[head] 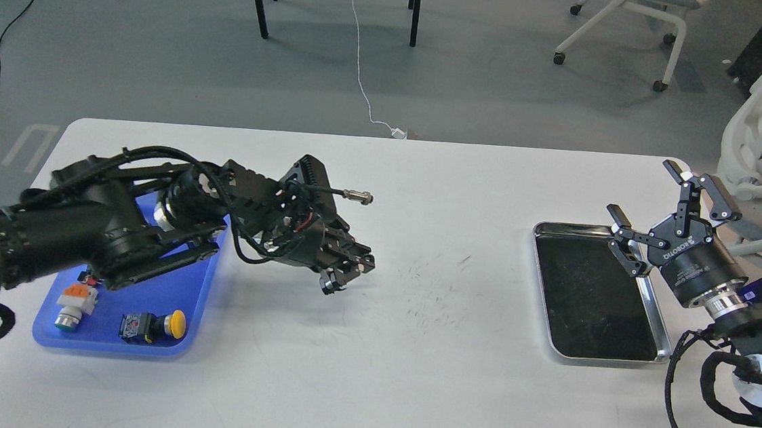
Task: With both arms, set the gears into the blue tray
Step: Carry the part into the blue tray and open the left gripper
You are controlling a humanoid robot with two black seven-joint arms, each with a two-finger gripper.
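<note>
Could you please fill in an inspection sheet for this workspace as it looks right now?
Surface: white table, faint dark scuff marks mid-table.
Job's things: blue tray at left, partly under the left arm; no gears seen.
Clutter: two push-button switches, green cap and yellow cap, in the blue tray; steel tray at right, nothing seen inside.
End effectors: left end effector low over the table, state unclear; right end effector open above the steel tray's far edge.
Cables: white cable on floor.
Surroundings: grey floor, office chairs.
</note>
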